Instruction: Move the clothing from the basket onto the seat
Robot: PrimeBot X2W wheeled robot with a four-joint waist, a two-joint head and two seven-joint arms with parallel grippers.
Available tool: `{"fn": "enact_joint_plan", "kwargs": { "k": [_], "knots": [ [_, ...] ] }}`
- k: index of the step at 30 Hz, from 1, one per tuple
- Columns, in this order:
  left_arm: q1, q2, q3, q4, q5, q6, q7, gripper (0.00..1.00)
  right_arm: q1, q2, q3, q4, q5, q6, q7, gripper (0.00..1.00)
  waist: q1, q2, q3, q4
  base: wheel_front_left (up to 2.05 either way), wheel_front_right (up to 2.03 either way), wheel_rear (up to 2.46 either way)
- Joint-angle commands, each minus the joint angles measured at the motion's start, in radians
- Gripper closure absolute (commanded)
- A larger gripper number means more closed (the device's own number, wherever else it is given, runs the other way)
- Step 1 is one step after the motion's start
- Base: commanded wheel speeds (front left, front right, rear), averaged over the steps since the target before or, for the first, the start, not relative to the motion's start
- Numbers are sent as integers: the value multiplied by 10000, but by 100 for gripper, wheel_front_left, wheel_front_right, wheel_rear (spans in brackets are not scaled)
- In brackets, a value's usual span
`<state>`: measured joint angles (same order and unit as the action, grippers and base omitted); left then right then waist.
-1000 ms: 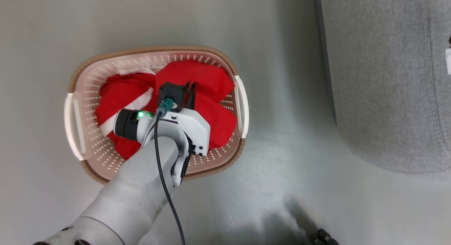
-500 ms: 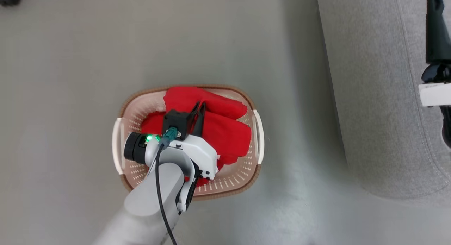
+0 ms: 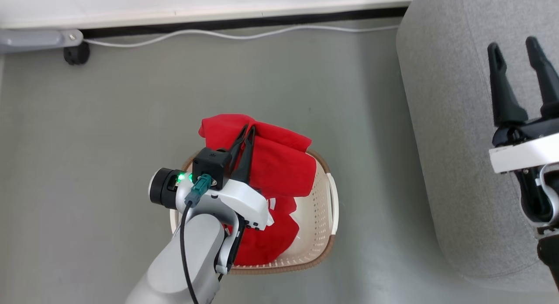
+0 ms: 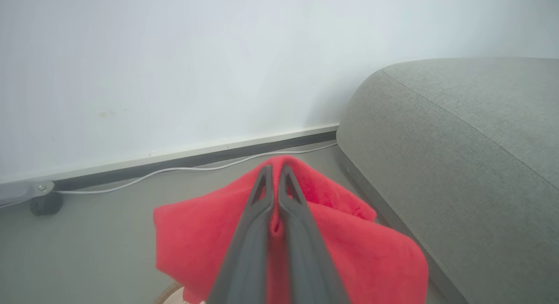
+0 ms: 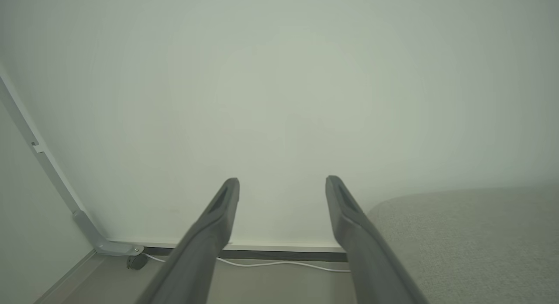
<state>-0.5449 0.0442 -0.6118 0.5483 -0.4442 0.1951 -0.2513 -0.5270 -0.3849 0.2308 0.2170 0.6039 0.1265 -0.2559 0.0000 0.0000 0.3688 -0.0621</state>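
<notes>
L gripper (image 3: 247,130), pinched on a thin fold of clothing (image 3: 279,164) (R gripper (image 3: 515,50) spread, empty), could've dropped it over the basket (image 3: 325,208).

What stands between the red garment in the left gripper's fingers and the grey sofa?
Nothing visible. The left gripper is shut on the clothing above the basket; bare floor lies between basket and sofa. The open right gripper hangs over the sofa, past its near edge.
</notes>
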Motion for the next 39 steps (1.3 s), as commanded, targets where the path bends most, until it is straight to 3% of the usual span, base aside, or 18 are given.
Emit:
{"fn": "enact_joint_plan", "kwargs": {
  "k": [1,23,34,39],
  "knots": [
    [95,60,410,-439,193,-101,-104,100,341,-75,78,-125,-167,42,-59,0,0,0,-331,124,0,0,0],
    [983,60,1940,-2178,1384,-1194,-105,100,1840,1012,295,777,-859,42,-59,0,0,0,-2424,324,0,0,0],
    [1275,60,2303,-2768,1685,-1427,-105,100,2065,1203,460,982,-968,42,-59,0,0,0,-2730,320,0,0,0],
    [1249,60,2356,-2933,1769,-1443,-105,100,1920,1220,992,532,-807,42,-59,0,0,0,-2716,259,0,0,0]
  ]
}}
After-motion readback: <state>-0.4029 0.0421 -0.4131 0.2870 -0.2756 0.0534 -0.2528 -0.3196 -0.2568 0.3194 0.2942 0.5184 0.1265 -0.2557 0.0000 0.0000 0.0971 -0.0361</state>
